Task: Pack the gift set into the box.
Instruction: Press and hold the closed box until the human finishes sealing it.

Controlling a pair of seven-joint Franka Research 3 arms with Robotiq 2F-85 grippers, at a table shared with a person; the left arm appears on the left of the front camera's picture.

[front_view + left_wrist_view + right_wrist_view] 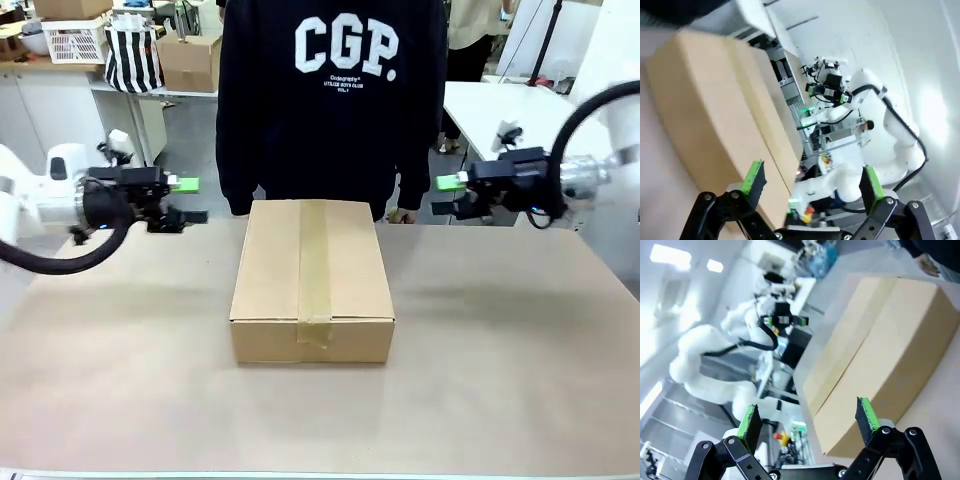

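The box (310, 280) stands shut in the middle of the table, its flaps down and tan tape running along the top seam; it also lies ahead in both wrist views (715, 115) (880, 355). The gift set is out of view. My left gripper (190, 200) (812, 180) hovers open to the left of the box's far end, nothing between its fingers. My right gripper (447, 196) (807, 419) hovers open to the right of the far end, also empty. Both point inward toward the box, apart from it.
A person in a black sweatshirt (320, 90) stands right behind the box, one hand (400, 215) at the table's far edge. The brown tabletop (500, 380) is bare around the box. A white table (510, 105) and shelves with a small carton (190, 60) stand behind.
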